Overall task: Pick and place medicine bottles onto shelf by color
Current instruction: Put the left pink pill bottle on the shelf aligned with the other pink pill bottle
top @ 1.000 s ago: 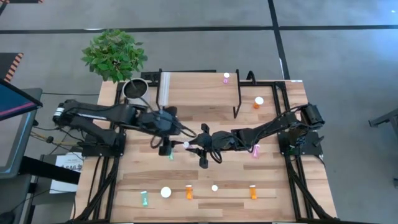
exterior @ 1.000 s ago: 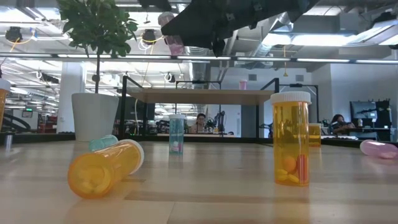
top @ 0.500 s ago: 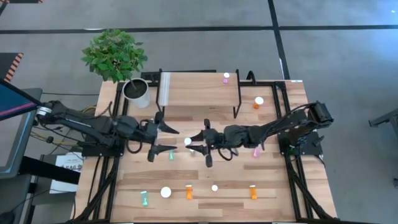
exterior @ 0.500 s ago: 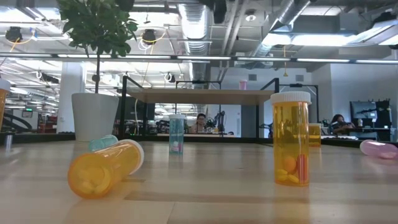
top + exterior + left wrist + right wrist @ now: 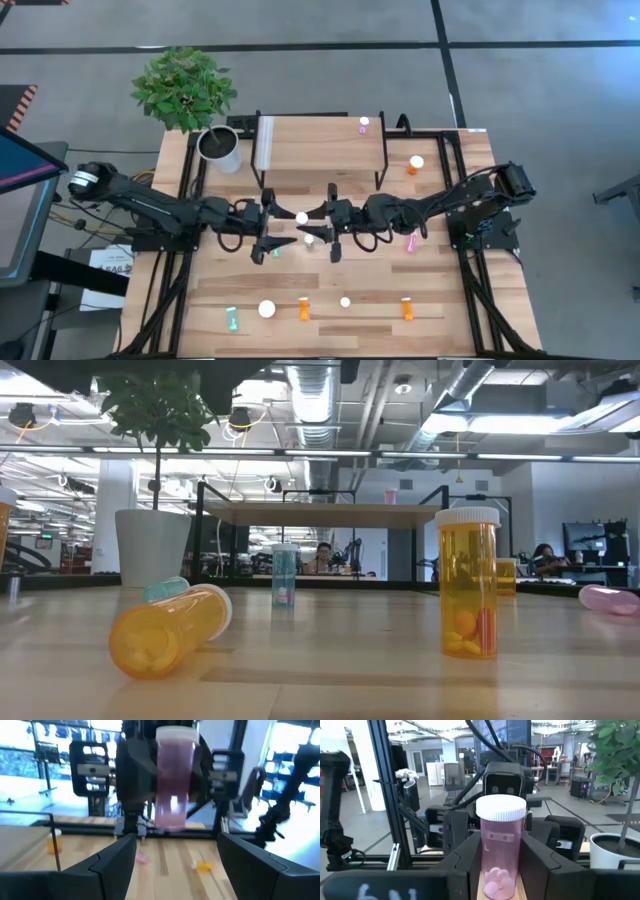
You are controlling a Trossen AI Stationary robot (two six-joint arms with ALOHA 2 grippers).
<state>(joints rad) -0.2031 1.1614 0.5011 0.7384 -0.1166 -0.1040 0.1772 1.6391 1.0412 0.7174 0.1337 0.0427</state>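
Above the middle of the light-wood worktop point(image 5: 440, 290), just in front of the small raised light-wood shelf on black metal legs point(image 5: 320, 150), the right claw point(image 5: 501, 865) grips an upright translucent pink pill bottle with a white cap point(image 5: 500, 851) between its two dark fingers point(image 5: 461, 865). Facing it from the opposite side, the left claw point(image 5: 175, 854) stands with its fingers point(image 5: 114, 857) spread wide, the pink bottle point(image 5: 174, 782) just ahead of them and not touched. Elsewhere on the worktop, a teal bottle point(image 5: 284, 575) and an orange bottle point(image 5: 468, 585) stand upright, and another orange bottle point(image 5: 170, 630) lies on its side.
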